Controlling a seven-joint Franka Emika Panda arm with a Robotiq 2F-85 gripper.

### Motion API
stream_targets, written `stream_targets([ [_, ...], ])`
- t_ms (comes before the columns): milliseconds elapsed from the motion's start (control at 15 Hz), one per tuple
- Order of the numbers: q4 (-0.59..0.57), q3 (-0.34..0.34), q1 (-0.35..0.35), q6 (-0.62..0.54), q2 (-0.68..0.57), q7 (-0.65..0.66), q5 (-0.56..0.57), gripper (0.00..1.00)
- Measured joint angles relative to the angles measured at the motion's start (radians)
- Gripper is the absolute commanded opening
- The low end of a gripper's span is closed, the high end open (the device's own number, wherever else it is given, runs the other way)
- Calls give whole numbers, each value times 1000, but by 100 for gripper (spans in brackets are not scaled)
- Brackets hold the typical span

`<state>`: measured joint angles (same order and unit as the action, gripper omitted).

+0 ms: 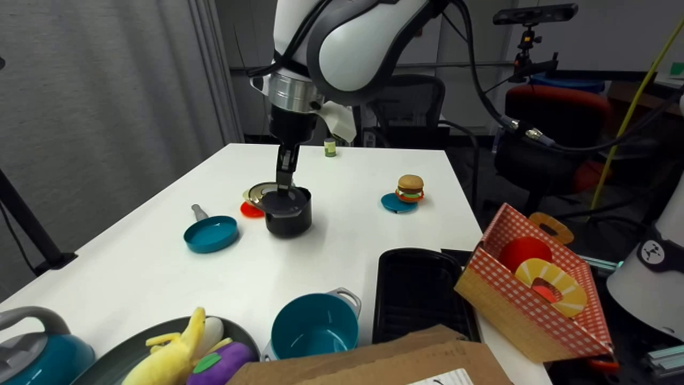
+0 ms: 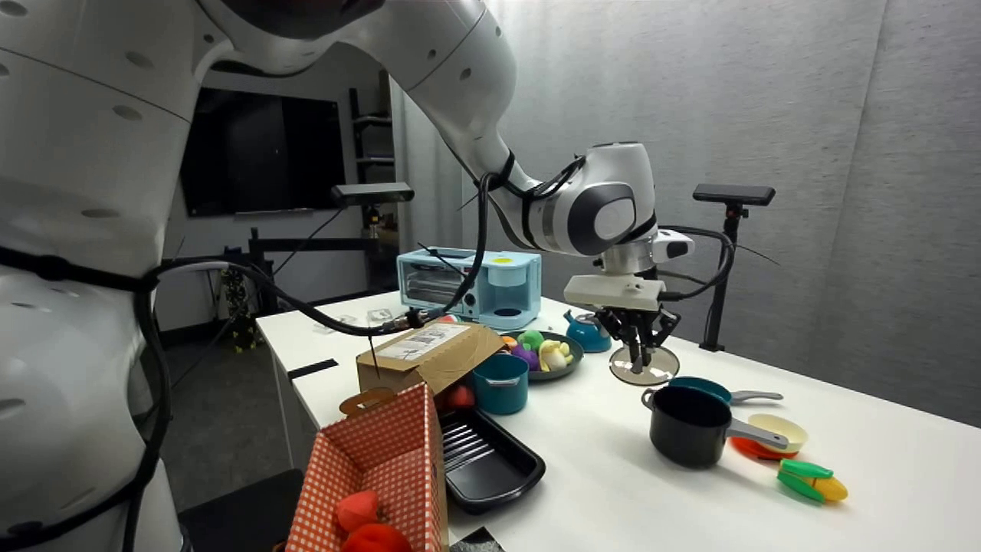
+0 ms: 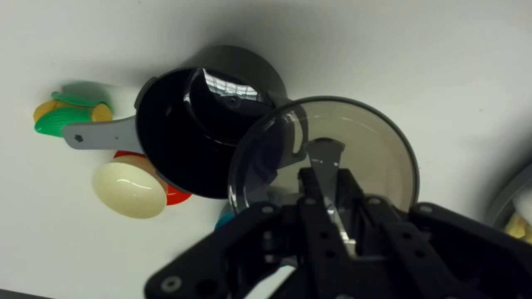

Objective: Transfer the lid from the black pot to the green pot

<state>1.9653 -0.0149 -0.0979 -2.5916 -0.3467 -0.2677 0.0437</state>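
While near black pot, lid edge above open table

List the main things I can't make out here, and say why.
Lid: knob partly hidden by the gripper, wrist view.
Green pot: near side hidden by the cardboard box, in an exterior view.
Teal kettle: cut off by the left and bottom edges, in an exterior view.
Box label: print too small to read, in an exterior view.
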Motion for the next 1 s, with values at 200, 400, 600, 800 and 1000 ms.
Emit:
stream_targets([
  [200, 42, -22, 0, 7, 30, -55, -5, 4],
  [400, 77, -43, 0, 30, 61, -116, -10, 4],
  [600, 101, -64, 1, 81, 98, -183, -14, 4],
  [800, 113, -77, 6, 160, 139, -241, -14, 4],
  [1000, 113, -83, 17, 229, 173, -295, -14, 4],
])
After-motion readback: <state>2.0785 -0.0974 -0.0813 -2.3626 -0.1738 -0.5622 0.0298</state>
